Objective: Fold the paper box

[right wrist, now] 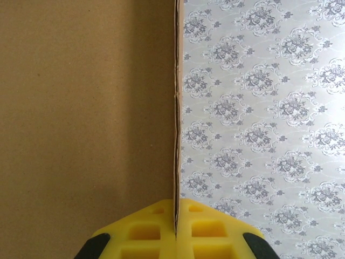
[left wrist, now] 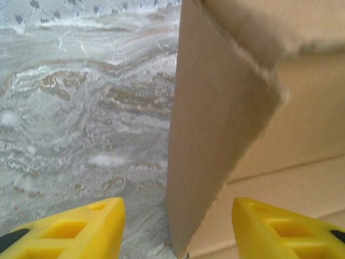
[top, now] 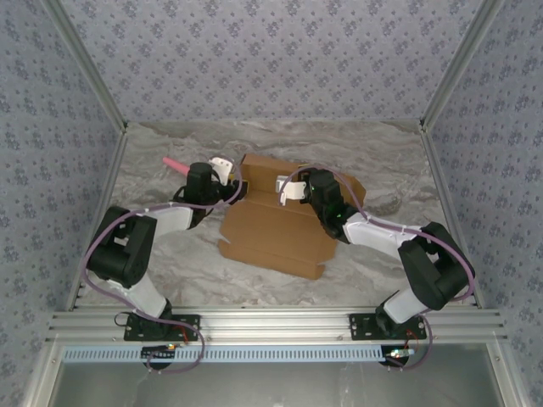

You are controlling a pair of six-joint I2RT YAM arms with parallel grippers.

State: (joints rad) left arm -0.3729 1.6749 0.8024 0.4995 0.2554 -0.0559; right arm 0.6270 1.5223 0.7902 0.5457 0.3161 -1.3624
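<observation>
The paper box [top: 271, 231] is seen from above near the middle of the marbled table [top: 373, 275], partly folded, with its far panels raised and its near part lying flat. A pink stick [top: 174, 163] lies on the table to the far left of the box, well apart from it. From above, the left gripper [top: 225, 168] is placed at the box's far left corner and the right gripper [top: 285, 188] at the raised far panel, but how their jaws stand cannot be told from that view. This is supplied by the wrist cameras. In the left wrist view, the two yellow fingers [left wrist: 81, 229] are held wide apart, and an upright cardboard flap [left wrist: 215, 135] stands between them, touched by neither as far as can be seen; the bare table is seen beyond. In the right wrist view, the yellow pads [right wrist: 145, 232] are pressed together on the thin edge of a cardboard panel [right wrist: 86, 118], which is seen edge-on, with the patterned wall [right wrist: 259, 108] behind it on the right.
</observation>
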